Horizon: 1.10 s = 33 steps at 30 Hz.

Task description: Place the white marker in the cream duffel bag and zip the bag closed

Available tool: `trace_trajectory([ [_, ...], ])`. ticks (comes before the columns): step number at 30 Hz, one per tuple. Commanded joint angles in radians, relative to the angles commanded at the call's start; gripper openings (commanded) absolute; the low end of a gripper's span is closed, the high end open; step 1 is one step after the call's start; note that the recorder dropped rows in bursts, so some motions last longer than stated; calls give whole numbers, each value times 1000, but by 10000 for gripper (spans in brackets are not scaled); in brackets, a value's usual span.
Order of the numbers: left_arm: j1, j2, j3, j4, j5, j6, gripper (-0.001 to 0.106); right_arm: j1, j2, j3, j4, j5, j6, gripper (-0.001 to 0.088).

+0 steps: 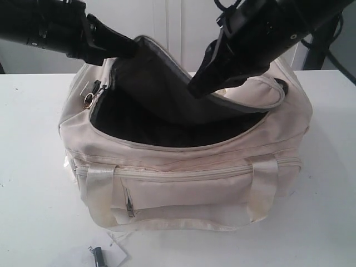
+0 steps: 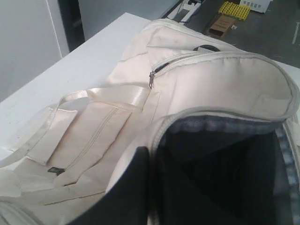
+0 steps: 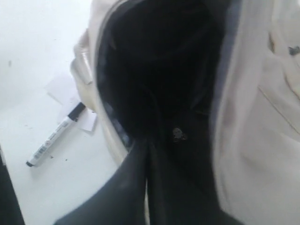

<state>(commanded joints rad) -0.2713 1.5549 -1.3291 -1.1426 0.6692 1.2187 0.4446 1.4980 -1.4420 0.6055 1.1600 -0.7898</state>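
Right gripper (image 3: 147, 143) had its fingers pressed flat together, tips above the dark mouth of the cream duffel bag (image 1: 183, 189), nothing visibly between them. Across the opening, the left gripper (image 1: 133, 49) was pinched on the rim of the raised zip flap, holding it up. The bag sat wide open, pocket side toward the exterior camera, close to the far edge of the plain white worktop (image 1: 33, 167). Behind that edge were pale panelled doors (image 1: 167, 22). And the white marker (image 3: 54, 136)? It was outside the bag, lying flat on the worktop beyond the pocket side, off the bag's left front corner, dark tip against the paper tag (image 3: 61, 86), well apart from both grippers.
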Motion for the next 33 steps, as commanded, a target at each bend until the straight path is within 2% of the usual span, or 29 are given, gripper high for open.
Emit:
trace_trajectory([
  [11,2,20,0,45,-22,-171,0,131,91,2,-6,-46,-76,5],
  [16,4,27,0,58,-22,-232,0,184,123,2,-38,-80,-104,138],
  [25,4,27,0,73,-22,-235,0,255,176,2,-129,-221,-104,365],
  [27,4,27,0,83,-22,-235,0,259,186,2,-130,-256,-104,389],
  [33,4,27,0,91,-22,-235,0,264,229,2,-129,-297,-104,386],
])
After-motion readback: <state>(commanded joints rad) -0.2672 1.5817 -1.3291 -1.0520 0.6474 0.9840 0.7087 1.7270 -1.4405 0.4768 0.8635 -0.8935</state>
